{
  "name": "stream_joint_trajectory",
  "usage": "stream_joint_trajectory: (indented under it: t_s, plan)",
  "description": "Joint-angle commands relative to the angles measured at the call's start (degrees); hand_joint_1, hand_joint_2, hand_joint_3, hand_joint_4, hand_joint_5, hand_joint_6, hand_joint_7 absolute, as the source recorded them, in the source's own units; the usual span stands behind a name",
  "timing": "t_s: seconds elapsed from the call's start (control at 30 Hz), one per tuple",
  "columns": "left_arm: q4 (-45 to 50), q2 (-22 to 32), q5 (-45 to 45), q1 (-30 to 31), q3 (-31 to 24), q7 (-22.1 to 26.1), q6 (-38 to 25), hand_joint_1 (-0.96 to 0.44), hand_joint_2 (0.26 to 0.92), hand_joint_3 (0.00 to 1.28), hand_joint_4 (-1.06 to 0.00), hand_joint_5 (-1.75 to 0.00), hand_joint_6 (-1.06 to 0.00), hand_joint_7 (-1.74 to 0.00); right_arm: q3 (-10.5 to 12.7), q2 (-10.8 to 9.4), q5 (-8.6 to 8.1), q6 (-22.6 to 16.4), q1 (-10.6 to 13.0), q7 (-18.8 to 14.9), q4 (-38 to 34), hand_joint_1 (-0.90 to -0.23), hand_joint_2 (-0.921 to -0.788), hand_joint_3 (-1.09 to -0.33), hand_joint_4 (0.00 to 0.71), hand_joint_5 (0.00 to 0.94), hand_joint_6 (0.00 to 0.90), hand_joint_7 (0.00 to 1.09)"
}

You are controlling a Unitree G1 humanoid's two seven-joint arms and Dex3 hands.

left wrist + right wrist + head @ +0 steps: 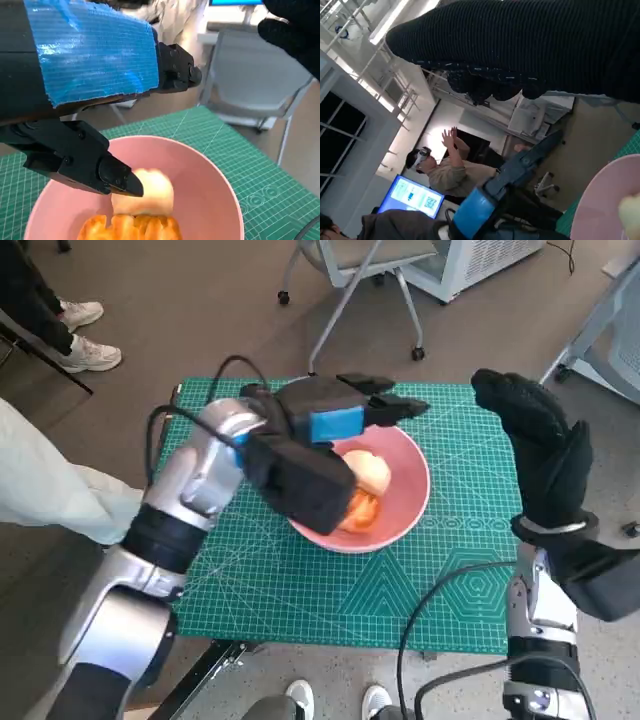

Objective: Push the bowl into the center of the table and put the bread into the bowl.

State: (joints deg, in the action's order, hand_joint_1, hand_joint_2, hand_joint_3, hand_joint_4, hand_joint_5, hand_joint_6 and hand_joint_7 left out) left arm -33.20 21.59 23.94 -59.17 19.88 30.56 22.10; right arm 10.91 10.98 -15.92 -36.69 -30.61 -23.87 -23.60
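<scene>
Now the bread [145, 192] sits inside the pink bowl [412, 495] near the middle of the bench [300, 580], and our left hand [335, 420] hangs released just above it, so we could bump the bowl and tip it, while our right hand [545, 445] waits released beside.

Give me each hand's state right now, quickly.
Left hand: open, holding nothing, over the pink bowl with the bread in it.
Right hand: open, raised, empty.
</scene>
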Motion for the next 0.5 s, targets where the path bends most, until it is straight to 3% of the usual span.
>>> stream_joint_trajectory:
  t_s: [0.03,0.27,0.5]
  plan:
    - [2.48,1.85,-9.27,2.24,-6.99,0.93,1.96,-0.31,0.841,0.01,0.0,0.0,-0.09,0.0,0.15,0.51,-1.03,2.17,0.47,-0.03,1.44,-0.698,-0.921,-0.759,0.19,0.003,0.078,0.46]
    - [7.98,-3.76,-27.46,8.97,-18.04,-0.94,1.41,-0.3,0.877,0.03,0.0,0.0,-0.09,-0.01,-0.28,0.26,-0.73,4.64,0.17,1.04,5.25,-0.702,-0.921,-0.76,0.19,0.002,0.083,0.45]
    - [12.61,-11.48,-40.59,15.94,-24.55,-3.78,1.82,-0.44,0.917,0.12,-0.04,-0.02,-0.15,-0.05,-0.97,0.2,0.55,5.99,-1.18,2.24,7.76,-0.696,-0.921,-0.769,0.19,0.002,0.083,0.45]
